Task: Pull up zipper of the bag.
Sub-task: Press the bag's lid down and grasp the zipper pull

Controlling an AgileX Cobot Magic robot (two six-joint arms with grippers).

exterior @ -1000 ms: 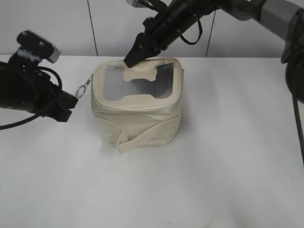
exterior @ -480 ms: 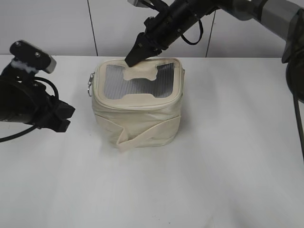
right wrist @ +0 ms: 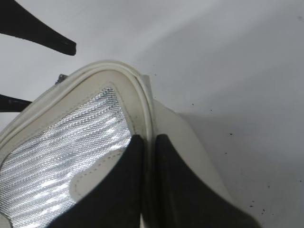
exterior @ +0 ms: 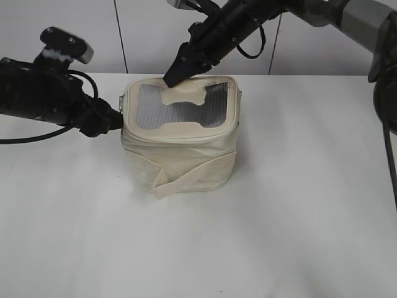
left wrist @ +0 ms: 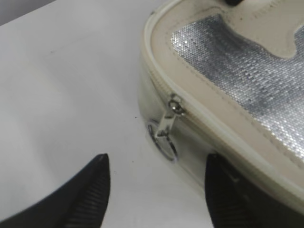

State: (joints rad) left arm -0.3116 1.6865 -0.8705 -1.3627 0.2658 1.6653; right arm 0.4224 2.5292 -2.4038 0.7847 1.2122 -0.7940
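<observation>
Zipper (left wrist: 190,107): cream zip track curving round the lid rim; slider at the bag's left corner, about 9 o'clock on the lid in the exterior view.
Ring pull (left wrist: 163,137): small silver metal ring on a flat tab, hanging down against the cream side wall; sits between the two left fingertips, touched by neither.
Left gripper (left wrist: 156,175): spread apart, two dark ribbed pads (left wrist: 97,183) either side of the ring pull; right-hand pad close against the bag wall, contact not clear. In the exterior view (exterior: 110,119) just beside the bag's left side at 9 o'clock.
Bag (exterior: 180,158): small boxy cream fabric shape, soft and creased, standing upright near the table's middle.
Strap (exterior: 186,177): wide flat cream band wrapped across the front wall, loose end folded at about 7 o'clock.
Lid window (exterior: 177,108): grey mesh with a fine shiny weave, framed by a smooth cream border.
Bone patch (exterior: 184,96): cream, bone-shaped, lying on the mesh toward 12 o'clock.
Right gripper (exterior: 173,76): long dark tapered fingers pressed together, pinching the raised cream rim at the lid's far edge, roughly 12 o'clock; wrist view (right wrist: 148,156) shows the rim piping squeezed between the two smooth black fingertips.
Table (exterior: 298,205): flat white matt surface, faint dark specks in the right wrist view.
Wall (exterior: 74,34): pale panels with thin dark vertical seams behind the table.
</observation>
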